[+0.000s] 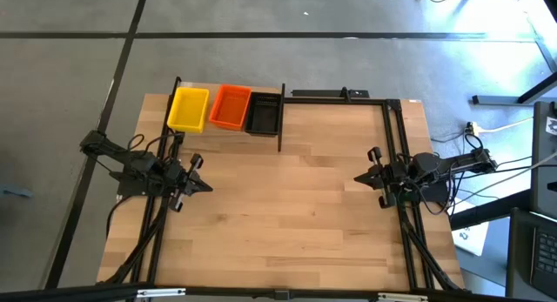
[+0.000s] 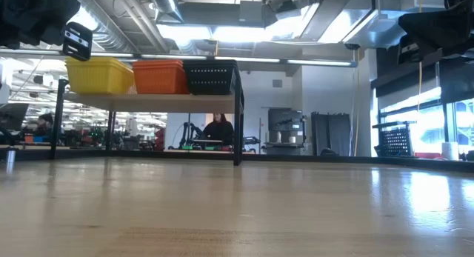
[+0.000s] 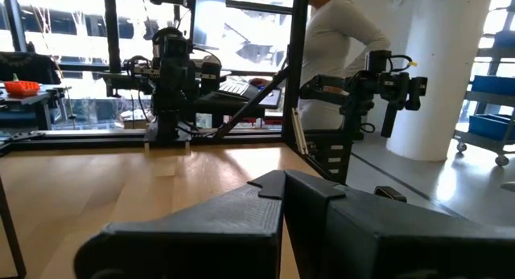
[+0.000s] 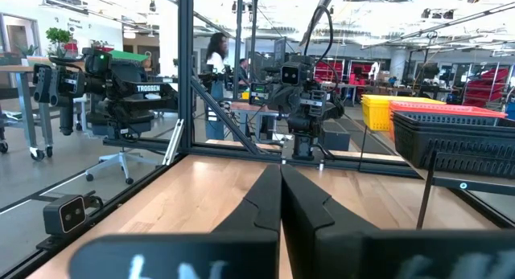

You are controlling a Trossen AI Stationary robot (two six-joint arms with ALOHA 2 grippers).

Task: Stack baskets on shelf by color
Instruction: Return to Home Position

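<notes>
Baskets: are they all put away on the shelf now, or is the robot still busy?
Nearly finished. Done: yellow baskets, orange baskets and black baskets sit side by side on the shelf, sorted by color; none shows on the table. In hand: nothing; the left gripper and right gripper are shut and empty, at the table's sides. Left: probably just parking the arms.

Bright ceiling lights (image 2: 222, 31), glare across table (image 2: 415, 198)
</notes>
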